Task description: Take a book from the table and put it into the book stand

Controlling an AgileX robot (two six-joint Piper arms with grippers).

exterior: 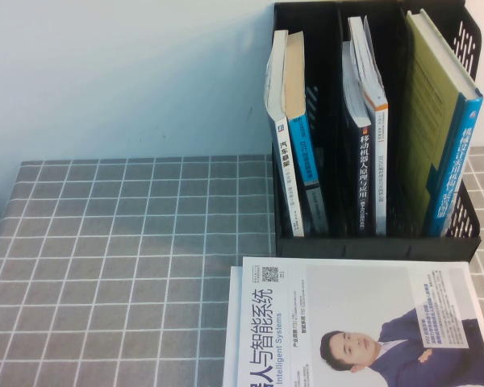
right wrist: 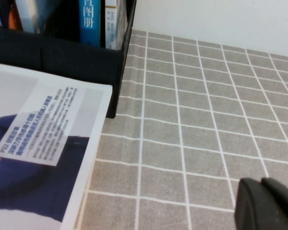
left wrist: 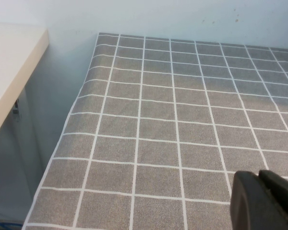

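A white book (exterior: pixel 363 322) showing a suited man lies flat at the table's (exterior: pixel 129 266) near edge, just before the stand (exterior: pixel 371 242). It looks thin, floppy and slick, so pinch an overhanging edge. The left gripper (left wrist: pixel 258 176) and right gripper (right wrist: pixel 261 182) hover over cloth, jaws together.

The high camera looked steeply down from the robot's side at the table (exterior: pixel 105 266) and book stand (exterior: pixel 371 234). Each wrist camera sat low and close over the cloth. The right wrist view shared the stand's corner (right wrist: pixel 113 72) and the white book (right wrist: pixel 43 143) with the high view.
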